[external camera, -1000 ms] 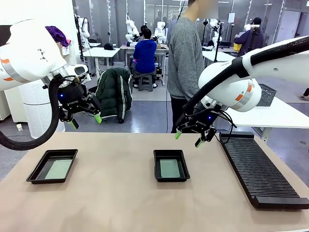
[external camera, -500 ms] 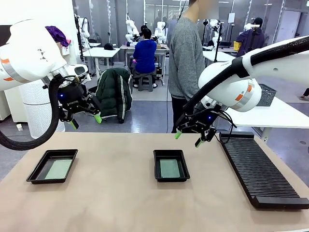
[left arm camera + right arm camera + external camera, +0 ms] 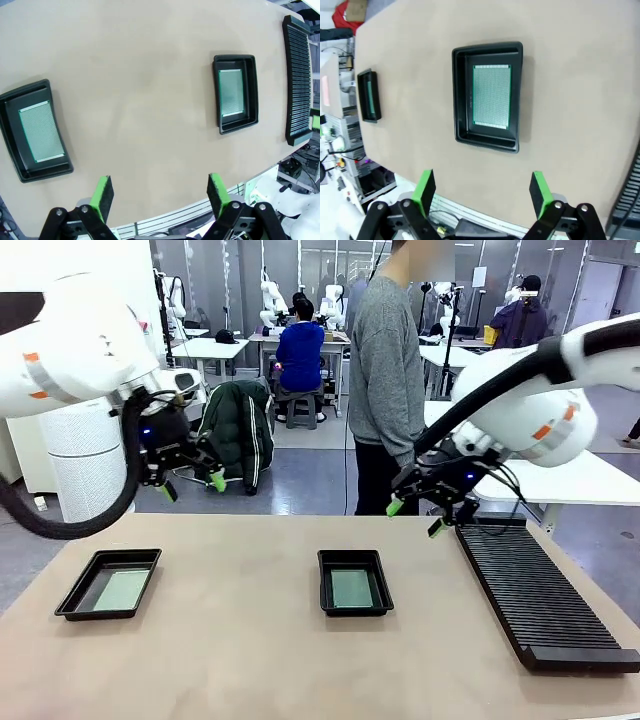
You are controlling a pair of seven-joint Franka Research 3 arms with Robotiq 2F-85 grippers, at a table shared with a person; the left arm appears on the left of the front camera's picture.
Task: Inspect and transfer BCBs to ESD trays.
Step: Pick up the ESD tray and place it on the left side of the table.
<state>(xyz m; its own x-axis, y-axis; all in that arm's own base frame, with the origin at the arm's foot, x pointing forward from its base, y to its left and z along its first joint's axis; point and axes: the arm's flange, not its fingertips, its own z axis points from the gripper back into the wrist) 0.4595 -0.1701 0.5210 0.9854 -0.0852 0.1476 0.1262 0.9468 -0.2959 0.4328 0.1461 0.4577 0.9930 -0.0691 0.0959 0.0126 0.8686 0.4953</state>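
Both arms shifted rightward; rack (image 3: 540, 590) alongside.

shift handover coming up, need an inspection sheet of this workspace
surface: tan table, bare between the items
job's things: two black trays; left tray holds a board, middle tray holds a board, each lying flat
clutter: long black ribbed rack along the right side, no boards seen in it
hands: left hand and right hand both open, holding nothing, above the far edge
cables: black hose along each arm
surroundings: person standing at the far side, more people at tables behind
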